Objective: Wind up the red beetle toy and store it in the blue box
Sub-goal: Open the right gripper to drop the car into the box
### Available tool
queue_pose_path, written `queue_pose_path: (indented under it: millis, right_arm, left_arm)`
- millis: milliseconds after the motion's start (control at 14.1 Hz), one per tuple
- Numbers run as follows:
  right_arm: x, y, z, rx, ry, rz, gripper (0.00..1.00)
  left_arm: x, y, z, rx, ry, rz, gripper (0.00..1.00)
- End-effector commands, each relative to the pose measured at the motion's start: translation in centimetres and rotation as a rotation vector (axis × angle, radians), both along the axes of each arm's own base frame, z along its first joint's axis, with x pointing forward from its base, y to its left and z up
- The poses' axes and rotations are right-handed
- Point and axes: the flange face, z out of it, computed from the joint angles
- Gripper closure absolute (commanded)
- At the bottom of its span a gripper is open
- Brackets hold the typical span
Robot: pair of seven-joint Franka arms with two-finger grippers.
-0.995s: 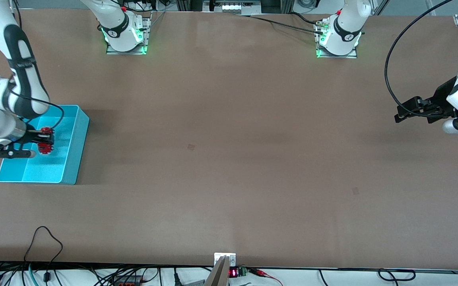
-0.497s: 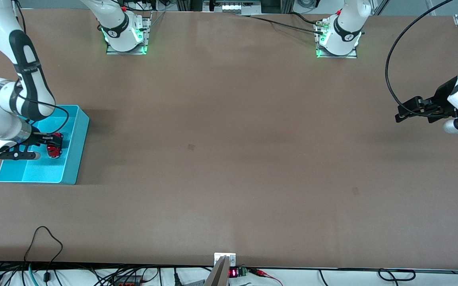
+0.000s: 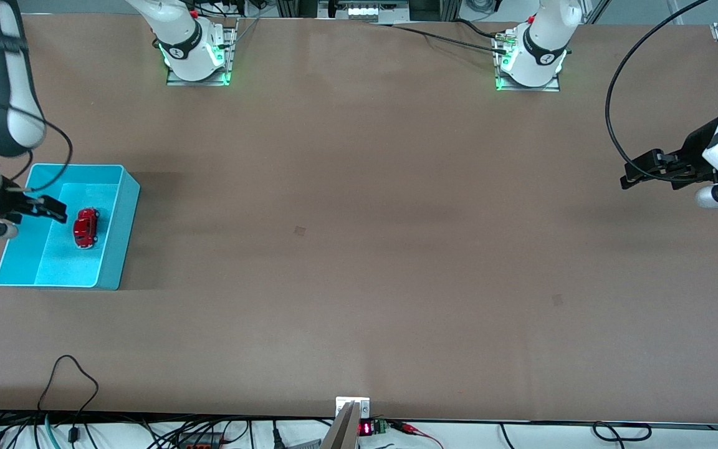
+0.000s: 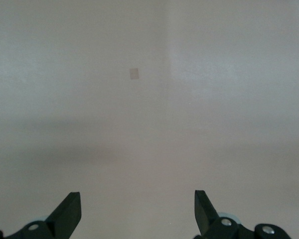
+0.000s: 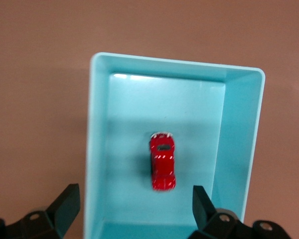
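Observation:
The red beetle toy [image 3: 85,227] [image 5: 162,162] lies alone on the floor of the blue box [image 3: 123,232] [image 5: 236,149], near the middle and clear of the walls. My right gripper [image 3: 52,212] [image 5: 134,205] hangs open over the box, above the car and apart from it, with nothing between its fingers. Over bare table at the left arm's end, my left gripper [image 3: 628,176] [image 4: 135,211] waits, open and empty. The left wrist view shows only brown tabletop.
The box stands at the right arm's end of the brown table [image 3: 359,262]. Both arm bases [image 3: 197,56] [image 3: 530,62] sit along the edge farthest from the front camera. A black cable loop [image 3: 72,374] and a small mount [image 3: 353,408] lie at the nearest edge.
The right gripper has opened and let go of the red beetle toy, which now rests in the blue box. It has then risen and drawn back. The left arm has not moved.

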Motion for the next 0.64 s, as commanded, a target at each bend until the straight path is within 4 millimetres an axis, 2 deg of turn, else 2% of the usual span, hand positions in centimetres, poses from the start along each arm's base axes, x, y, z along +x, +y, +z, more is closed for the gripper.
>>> queue_pose_path:
  millis: [0,213,426,568]
  right_arm:
    - [-0.5,3.0,7.2,0.029,0.033,-0.026,0.0]
    - [-1.3,6.9,11.3,0.037,0.067,-0.112,0.0]
    - [-1.8,8.6,14.5,0.071,0.071,-0.116,0.0]
    - [-2.0,9.0,15.0,0.076,0.09,-0.112,0.0]
  left_arm:
    - [-1.0,0.2,0.7,0.012,0.003,0.006,0.0]
    - [-1.1,0.3,0.7,0.012,0.011,-0.001,0.0]
    - [-1.1,0.2,0.7,0.012,0.011,-0.004,0.0]
    - [-1.1,0.0,0.8,0.012,0.008,-0.007,0.0]
